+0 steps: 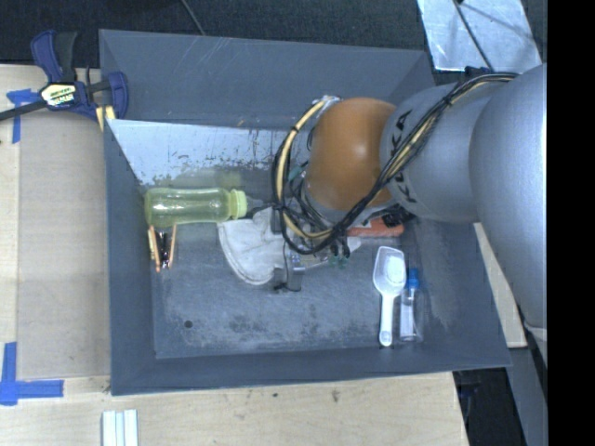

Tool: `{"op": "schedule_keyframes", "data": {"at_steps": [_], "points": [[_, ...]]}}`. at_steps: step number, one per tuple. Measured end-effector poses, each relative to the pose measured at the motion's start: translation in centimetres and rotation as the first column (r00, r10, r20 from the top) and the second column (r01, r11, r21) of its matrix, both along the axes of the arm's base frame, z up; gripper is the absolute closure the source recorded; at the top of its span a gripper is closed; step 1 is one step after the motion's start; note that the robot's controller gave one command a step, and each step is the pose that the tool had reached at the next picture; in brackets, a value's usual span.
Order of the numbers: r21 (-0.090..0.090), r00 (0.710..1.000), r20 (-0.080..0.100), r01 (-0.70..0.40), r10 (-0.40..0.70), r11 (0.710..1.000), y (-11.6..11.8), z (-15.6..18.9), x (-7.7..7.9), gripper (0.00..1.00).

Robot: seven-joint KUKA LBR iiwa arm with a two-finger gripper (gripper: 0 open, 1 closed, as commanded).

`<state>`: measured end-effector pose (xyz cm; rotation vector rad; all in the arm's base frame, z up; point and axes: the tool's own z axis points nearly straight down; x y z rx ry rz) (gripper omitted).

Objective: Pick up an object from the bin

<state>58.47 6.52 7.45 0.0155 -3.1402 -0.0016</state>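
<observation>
From my station I see the arm (pixel 465 156) reaching in from the right of the frame, and the gripper (pixel 286 282) is low in the middle of the bin (pixel 130 295). It stands at the lower right edge of a white crumpled thing (pixel 246 249), maybe a cloth or a soft bag, which lies on the bin floor near the centre. I cannot tell if the gripper touches it or is only just beside it. I also cannot tell if the pincer is spread or pressed together, because the wrist and its cables cover it from above.

The other things lie apart from the gripper:
- A pale yellow-green bottle (pixel 191 205) lies on its side in the upper left part of the floor.
- A small orange-brown piece (pixel 160 247) lies under the bottle.
- A white scoop (pixel 390 282) and a clear and blue stick (pixel 409 309) lie to the right.
- A red-orange thing (pixel 376 231) is half hidden under the arm.

In my judgement the task is in its early half. The approach looks finished and the gripper is down at floor level, but nothing is lifted; every object rests on the floor. What is left is to get a firm pinch on one thing, most likely the white one, and to raise it clear of the bin.
</observation>
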Motion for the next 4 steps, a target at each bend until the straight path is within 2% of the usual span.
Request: {"op": "schedule_keyframes", "data": {"at_steps": [2,3,4], "points": [[-0.002,1.0,0.003,-0.006,0.006,1.0,0.1,-0.2,1.5,0.0],[-0.001,0.984,0.002,-0.181,0.181,0.984,1.6,-0.3,2.5,1.0],[0.0,0.984,0.002,-0.18,0.18,0.984,1.6,-0.3,2.5,1.0]]}}
